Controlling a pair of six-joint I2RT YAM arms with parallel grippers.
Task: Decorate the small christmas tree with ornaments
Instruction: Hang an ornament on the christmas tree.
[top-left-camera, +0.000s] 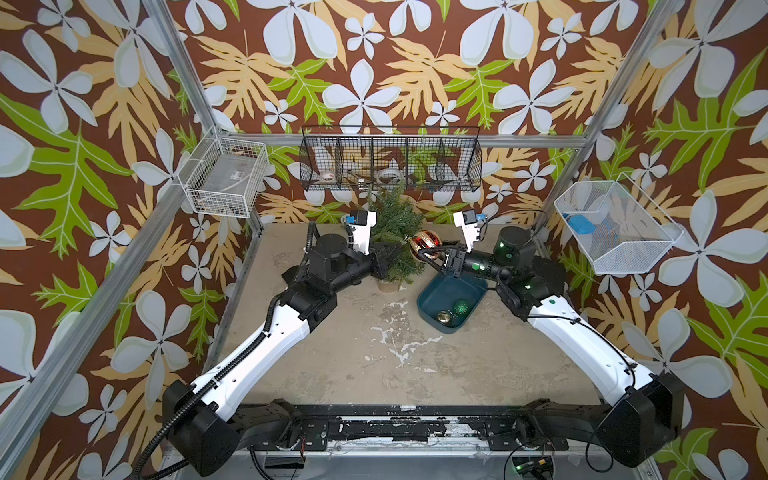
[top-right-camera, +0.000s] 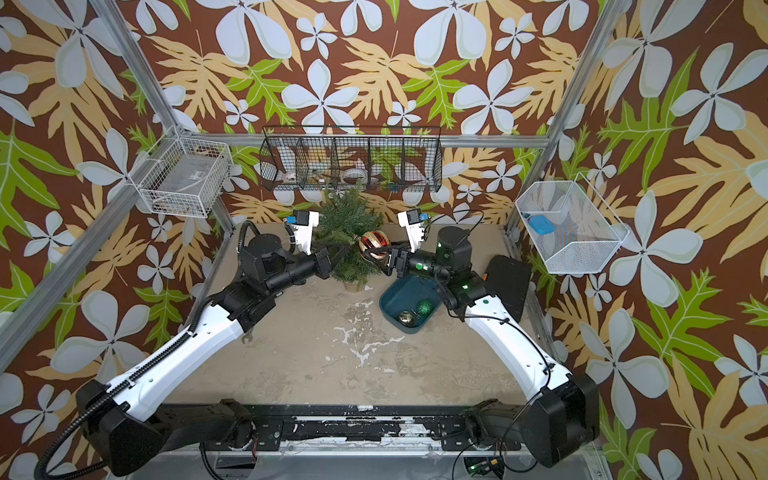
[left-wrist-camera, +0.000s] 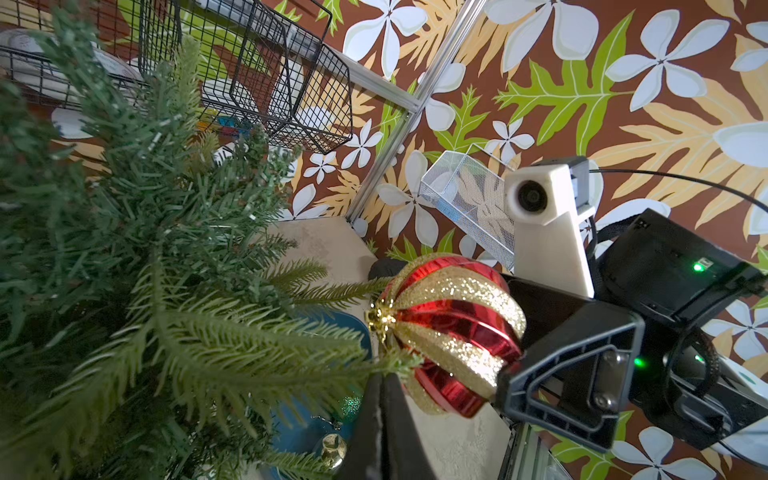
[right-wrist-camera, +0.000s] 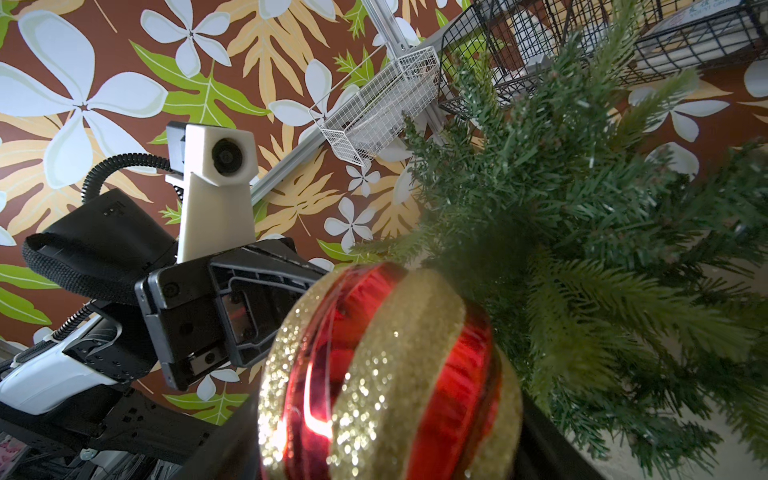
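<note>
Slippage is the risk: the right gripper (top-left-camera: 424, 252) clamps the glossy red bauble (left-wrist-camera: 449, 332) beside the tree (top-left-camera: 395, 232), upper centre in both top views, and could drop it or tip the tree before it catches the branch (left-wrist-camera: 257, 353) that the left gripper (left-wrist-camera: 384, 378) pinches, jaws together. The green bauble (top-left-camera: 461, 307) and gold bauble (top-left-camera: 442, 318) lie in the tray (top-left-camera: 428, 291); no writing is legible.

The small christmas tree (top-left-camera: 395, 232), dark green on a tan base, stands upright at the bench's 12 o'clock, with the red bauble (top-left-camera: 426, 242), gold-striped, raised against its 3 o'clock branch tips, and the green bauble (top-left-camera: 461, 308) and gold bauble (top-left-camera: 443, 318) lying together at its 4 o'clock.
</note>
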